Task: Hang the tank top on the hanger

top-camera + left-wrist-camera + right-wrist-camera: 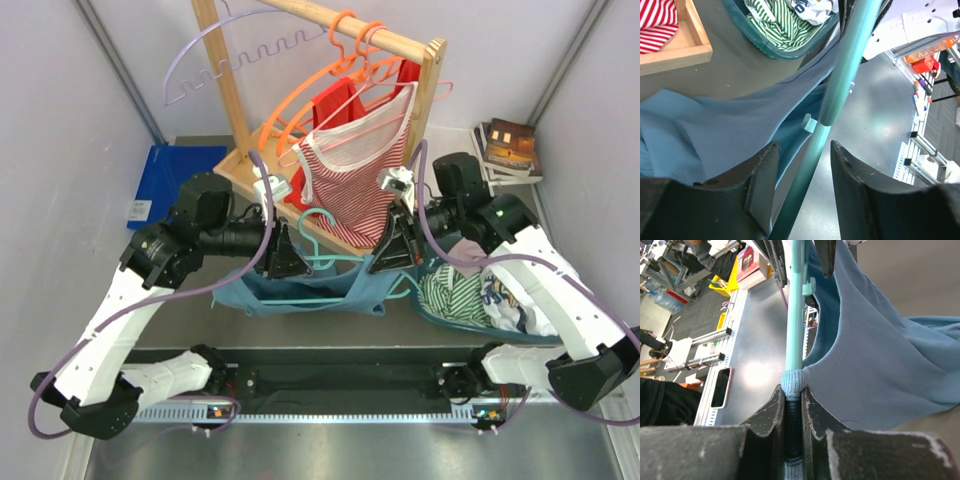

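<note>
The hanger (335,264) spans between the left gripper (287,262) and right gripper (393,250), with the tank top (300,296) draped from it above the tabletop (320,333). A clothes rack (234,100) stands behind. A basket (450,322) lies right, books (507,145) behind it, a folder (165,185) far left.

The grey table (320,332) carries a wooden clothes rack's base (235,165), a blue folder (165,185), stacked books (505,150) and a teal laundry basket (782,51).
</note>
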`<state>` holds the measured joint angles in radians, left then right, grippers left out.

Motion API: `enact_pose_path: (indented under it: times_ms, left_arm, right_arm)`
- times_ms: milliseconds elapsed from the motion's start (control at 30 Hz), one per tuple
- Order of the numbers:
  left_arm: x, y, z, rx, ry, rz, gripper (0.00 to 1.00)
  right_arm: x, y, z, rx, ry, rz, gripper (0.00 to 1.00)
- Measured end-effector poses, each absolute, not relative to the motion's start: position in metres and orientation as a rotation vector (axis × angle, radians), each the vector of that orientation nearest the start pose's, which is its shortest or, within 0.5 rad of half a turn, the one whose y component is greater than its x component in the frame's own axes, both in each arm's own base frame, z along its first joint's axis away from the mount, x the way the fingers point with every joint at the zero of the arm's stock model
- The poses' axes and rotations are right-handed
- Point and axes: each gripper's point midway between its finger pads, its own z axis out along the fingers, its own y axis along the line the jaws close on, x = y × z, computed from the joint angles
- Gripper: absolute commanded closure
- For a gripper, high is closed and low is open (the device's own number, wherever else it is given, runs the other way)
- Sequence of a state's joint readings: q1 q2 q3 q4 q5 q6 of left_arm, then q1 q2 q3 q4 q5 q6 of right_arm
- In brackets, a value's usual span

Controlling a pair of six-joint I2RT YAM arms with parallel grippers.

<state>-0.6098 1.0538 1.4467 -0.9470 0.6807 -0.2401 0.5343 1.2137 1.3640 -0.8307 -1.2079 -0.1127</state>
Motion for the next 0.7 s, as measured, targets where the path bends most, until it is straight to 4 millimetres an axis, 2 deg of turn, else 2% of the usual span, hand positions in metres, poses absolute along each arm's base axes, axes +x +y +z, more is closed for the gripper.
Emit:
enact_pose_path:
  times_ms: [67, 100, 133, 233, 333, 567, 667, 700]
  left_arm:
    - [0.133, -0.236, 0.349, 0.826, 2.079, -1.215, 0.53]
    - [0.132, -0.235, 0.349, 0.825, 2.084, -1.217, 0.6]
    - [0.131, -0.235, 0.348, 0.826, 2.089, -1.219, 0.67]
    - [0.126, -0.235, 0.349, 0.849, 2.087, -1.252, 0.98]
    - [0.114, -0.237, 0.356, 0.914, 2.038, -1.317, 1.0]
    - [0.114, -0.237, 0.356, 0.918, 2.033, -1.32, 1.0]
    - [0.116, -0.236, 0.355, 0.917, 2.033, -1.301, 1.0]
    - [0.118, -0.235, 0.354, 0.915, 2.035, -1.289, 1.0]
  right_arm:
    - [0.128, 0.265, 0.336, -1.282, 1.716, 1.584, 1.0]
    - [0.128, 0.265, 0.336, -1.282, 1.717, 1.587, 1.0]
    - [0.128, 0.265, 0.336, -1.283, 1.716, 1.59, 1.0]
    - [0.128, 0.265, 0.335, -1.285, 1.713, 1.585, 1.0]
    - [0.131, 0.265, 0.334, -1.29, 1.704, 1.585, 1.0]
    - [0.132, 0.267, 0.335, -1.299, 1.685, 1.587, 1.0]
    - [0.135, 0.268, 0.334, -1.296, 1.685, 1.574, 0.86]
    - [0.137, 0.268, 0.333, -1.294, 1.686, 1.563, 0.76]
